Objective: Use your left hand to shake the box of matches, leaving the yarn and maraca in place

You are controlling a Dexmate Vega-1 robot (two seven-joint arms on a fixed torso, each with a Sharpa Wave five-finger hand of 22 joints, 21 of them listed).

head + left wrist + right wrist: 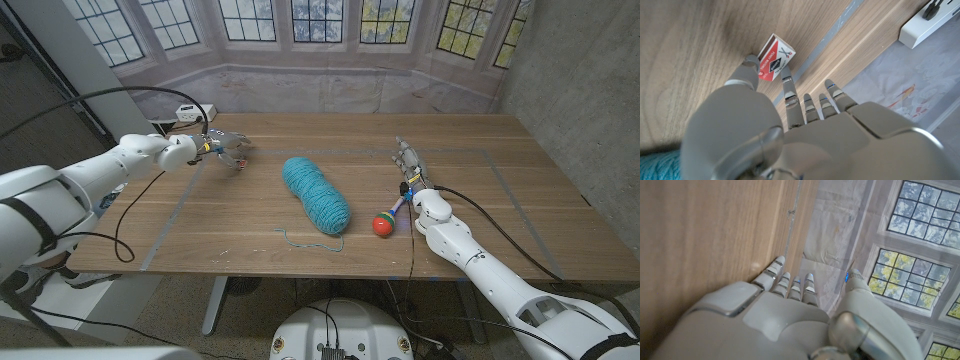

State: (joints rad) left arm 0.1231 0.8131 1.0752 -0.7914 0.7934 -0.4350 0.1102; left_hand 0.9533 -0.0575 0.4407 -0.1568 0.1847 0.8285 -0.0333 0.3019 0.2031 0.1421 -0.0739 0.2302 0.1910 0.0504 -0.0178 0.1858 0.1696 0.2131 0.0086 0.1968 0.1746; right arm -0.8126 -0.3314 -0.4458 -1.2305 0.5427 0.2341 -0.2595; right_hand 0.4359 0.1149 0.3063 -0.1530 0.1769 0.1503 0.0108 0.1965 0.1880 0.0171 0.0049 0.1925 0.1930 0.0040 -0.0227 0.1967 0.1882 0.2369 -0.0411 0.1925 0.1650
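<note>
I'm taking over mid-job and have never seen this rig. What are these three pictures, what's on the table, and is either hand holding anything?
The machine is a two-armed robot standing at a wooden table, each arm ending in a fingered hand.

The wide picture comes from a camera on its head, looking down. The other two come from cameras on the wrists, looking along the palm of each hand; those views are turned, so do not trust their up and down.

On the table lie a skein of teal yarn in the middle and a colourful maraca beside the right hand, which holds nothing.

The left hand is over a red and white box of matches. The left wrist view shows it between the thumb and fingers; whether it is gripped yet is unclear.
</note>
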